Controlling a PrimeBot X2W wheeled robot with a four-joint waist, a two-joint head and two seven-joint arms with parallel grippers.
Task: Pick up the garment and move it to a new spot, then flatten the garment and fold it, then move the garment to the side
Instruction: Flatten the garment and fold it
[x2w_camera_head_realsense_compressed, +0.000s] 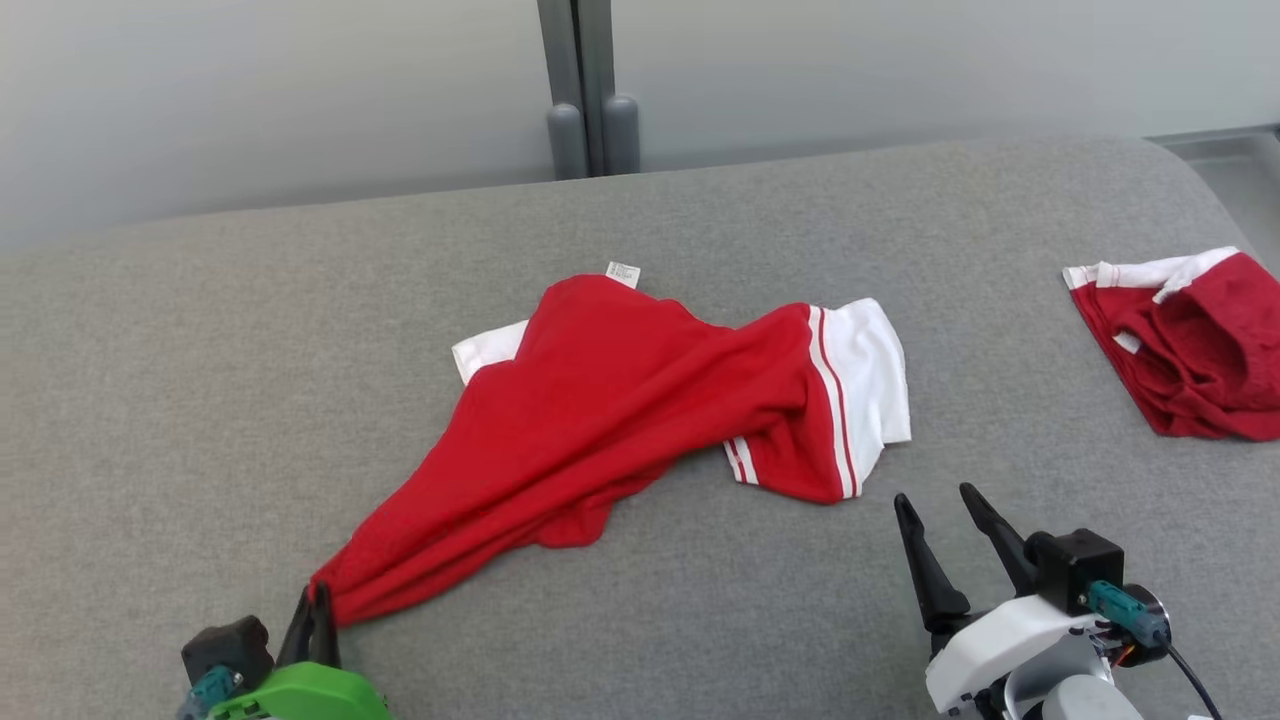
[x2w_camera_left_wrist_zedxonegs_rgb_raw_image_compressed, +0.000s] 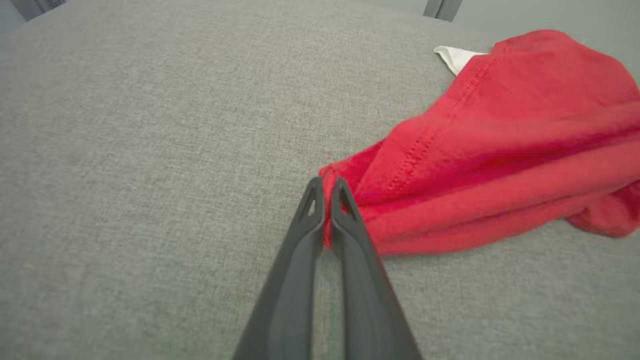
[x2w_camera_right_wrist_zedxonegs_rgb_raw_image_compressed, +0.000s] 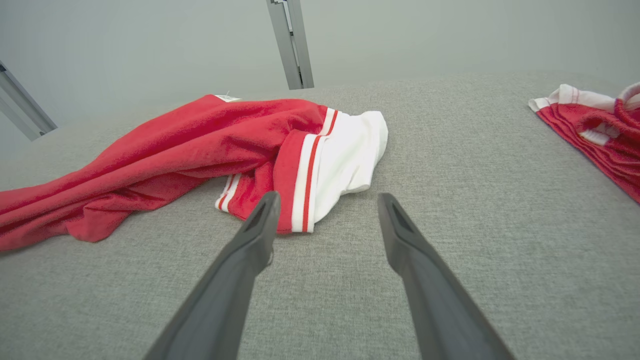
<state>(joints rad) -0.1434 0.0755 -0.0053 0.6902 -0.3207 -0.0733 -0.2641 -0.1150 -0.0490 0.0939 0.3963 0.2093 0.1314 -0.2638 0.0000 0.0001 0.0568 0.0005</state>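
Note:
A red garment (x2w_camera_head_realsense_compressed: 600, 400) with white striped sleeves lies crumpled across the middle of the grey padded surface (x2w_camera_head_realsense_compressed: 700, 220), stretched toward the lower left. My left gripper (x2w_camera_head_realsense_compressed: 318, 598) is shut on its lower-left corner; in the left wrist view the two dark fingers pinch the red garment (x2w_camera_left_wrist_zedxonegs_rgb_raw_image_compressed: 500, 150) at the left gripper (x2w_camera_left_wrist_zedxonegs_rgb_raw_image_compressed: 326, 186). My right gripper (x2w_camera_head_realsense_compressed: 938, 505) stands open at the lower right, just short of the white sleeve (x2w_camera_head_realsense_compressed: 870, 370). From the right wrist the open right gripper (x2w_camera_right_wrist_zedxonegs_rgb_raw_image_compressed: 327, 200) holds nothing, with the sleeve (x2w_camera_right_wrist_zedxonegs_rgb_raw_image_compressed: 345, 155) right ahead of it.
A second red and white garment (x2w_camera_head_realsense_compressed: 1195, 345) lies bunched at the right edge of the surface, seen too as the second garment (x2w_camera_right_wrist_zedxonegs_rgb_raw_image_compressed: 595, 130) from the right wrist. A grey post (x2w_camera_head_realsense_compressed: 590, 90) rises behind the far edge against a pale wall.

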